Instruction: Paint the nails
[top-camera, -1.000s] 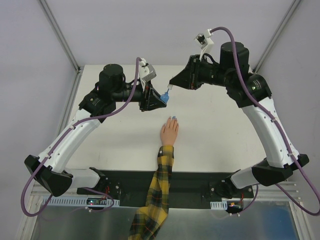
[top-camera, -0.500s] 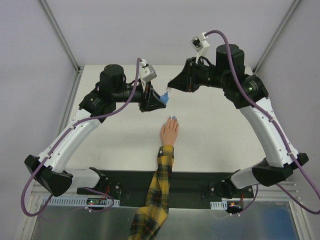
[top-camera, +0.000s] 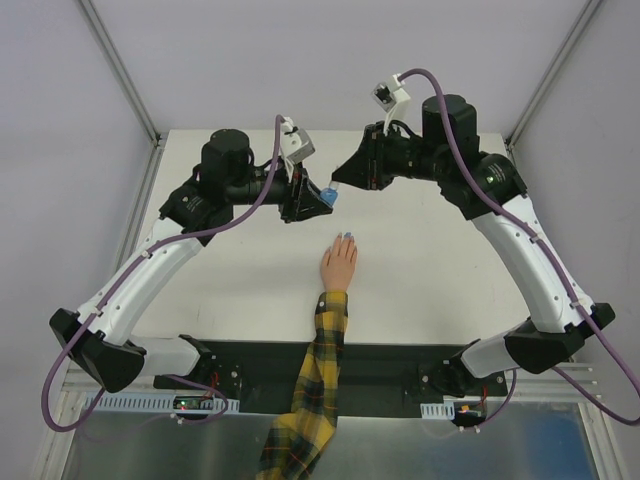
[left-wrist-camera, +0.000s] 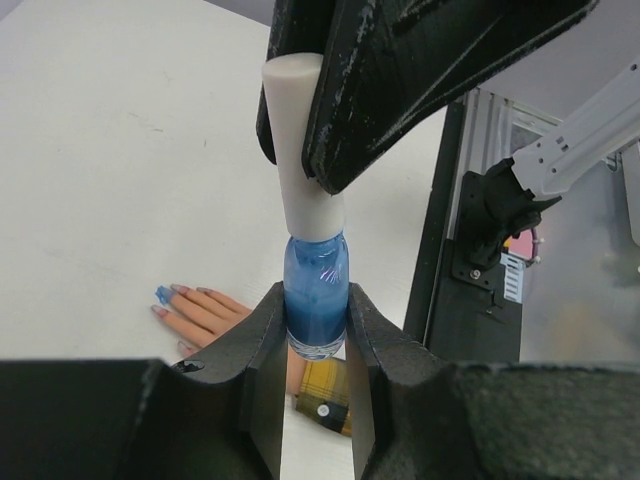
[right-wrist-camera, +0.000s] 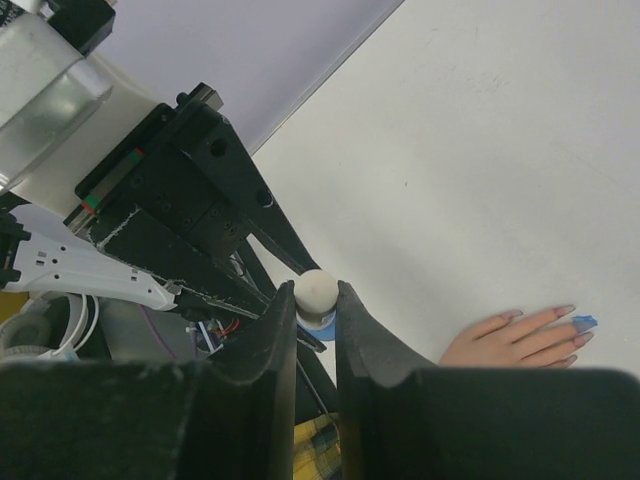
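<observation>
The left claw (left-wrist-camera: 315, 312) is closed tight on the belly of a small blue bottle (left-wrist-camera: 315, 285), holding it upright in the air above the bench (top-camera: 430, 260). The right claw (right-wrist-camera: 317, 297) meets it from the opposite side, its jaws narrowed onto the white cap (left-wrist-camera: 298, 140) that sits on the bottle's neck. Whether the cap has been loosened cannot be told.

From both claws the nails (top-camera: 346, 237) lie lower down and back toward the arm bases. They are well apart from the bottle, and nothing stands between. The peach-coloured hand (top-camera: 339, 265) rests flat on the bench with its long axis running from the near edge outward. Its fingertips point up at the spot where the two claws meet, and the plaid sleeve (top-camera: 318, 370) trails away behind it. The nail of the middle finger shows light blue; the others look skin-toned.

In the overhead view the two claws are about equally near the fingertips, the left a shade closer. The right claw has the cap, so it is most likely the one that must come down. Its path would run toward the bases and downward along the line of the fingers, while the left claw holds the bottle steady.
</observation>
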